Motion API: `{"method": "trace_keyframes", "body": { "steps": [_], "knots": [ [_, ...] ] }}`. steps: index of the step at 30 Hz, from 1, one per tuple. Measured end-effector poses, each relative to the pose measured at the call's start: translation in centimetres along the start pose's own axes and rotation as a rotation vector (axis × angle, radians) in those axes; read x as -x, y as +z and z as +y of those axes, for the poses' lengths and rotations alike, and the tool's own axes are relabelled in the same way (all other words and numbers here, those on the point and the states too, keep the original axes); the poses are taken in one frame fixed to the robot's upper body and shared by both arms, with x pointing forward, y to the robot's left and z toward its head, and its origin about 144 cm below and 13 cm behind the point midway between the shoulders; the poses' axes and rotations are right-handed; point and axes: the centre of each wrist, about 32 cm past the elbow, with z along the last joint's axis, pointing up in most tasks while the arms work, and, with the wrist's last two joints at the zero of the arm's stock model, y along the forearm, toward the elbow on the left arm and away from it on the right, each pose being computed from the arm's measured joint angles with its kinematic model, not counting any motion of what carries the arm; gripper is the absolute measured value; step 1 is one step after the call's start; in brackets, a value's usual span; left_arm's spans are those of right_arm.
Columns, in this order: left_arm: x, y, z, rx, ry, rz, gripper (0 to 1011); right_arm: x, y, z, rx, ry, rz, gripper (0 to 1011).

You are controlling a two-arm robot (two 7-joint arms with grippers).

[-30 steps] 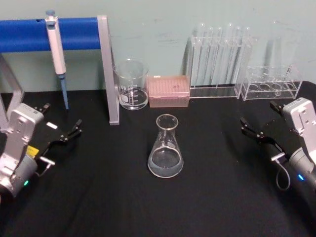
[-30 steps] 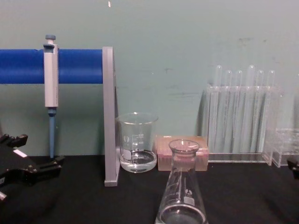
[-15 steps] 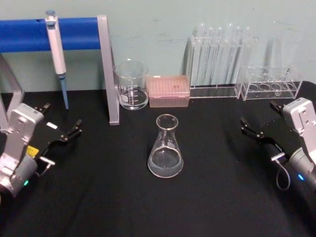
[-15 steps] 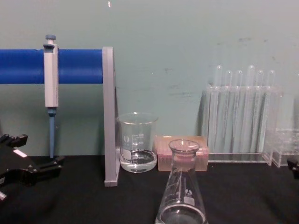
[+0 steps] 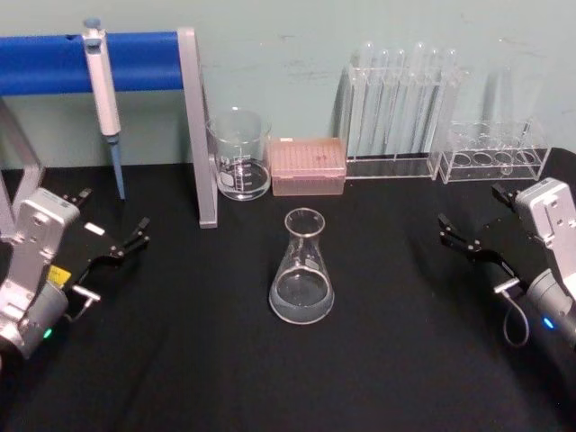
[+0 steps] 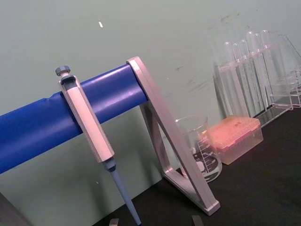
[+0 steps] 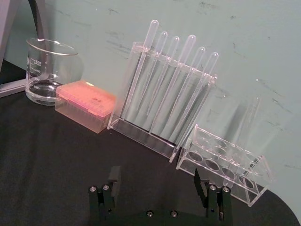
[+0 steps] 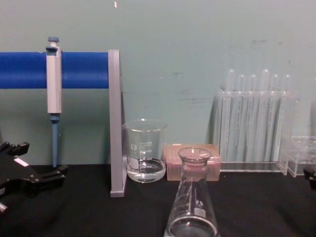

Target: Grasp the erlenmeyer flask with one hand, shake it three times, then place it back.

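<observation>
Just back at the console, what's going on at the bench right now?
Nothing is being held at the moment. The erlenmeyer flask stands upright on the black table with a little clear liquid in it. The left gripper sits open near the table's left edge, and the right gripper sits open near its right edge. Both are well apart from the flask.

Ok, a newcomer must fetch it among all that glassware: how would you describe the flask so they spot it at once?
On the black table, a beaker, a pink box and test tube racks line the back wall. The erlenmeyer flask stands alone mid-table, in front of the pink box. It alone is cone-shaped: wide base, narrow neck.
</observation>
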Motion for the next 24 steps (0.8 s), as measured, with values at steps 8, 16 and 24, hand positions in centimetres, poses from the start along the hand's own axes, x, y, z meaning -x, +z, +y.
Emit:
{"method": "trace_keyframes", "body": {
  "steps": [8, 16, 24],
  "knots": [
    [0.0, 0.0, 0.0, 0.000, 0.000, 0.000, 1001, -0.2, 0.0, -0.1, -0.010, 0.020, 0.020, 1000],
    [0.0, 0.0, 0.0, 0.000, 0.000, 0.000, 1001, -0.7, 0.3, -0.4, -0.028, 0.097, 0.092, 1000],
    [0.0, 0.0, 0.0, 0.000, 0.000, 0.000, 1001, -1.2, 0.8, -0.7, -0.030, 0.206, 0.193, 1000]
  ]
}}
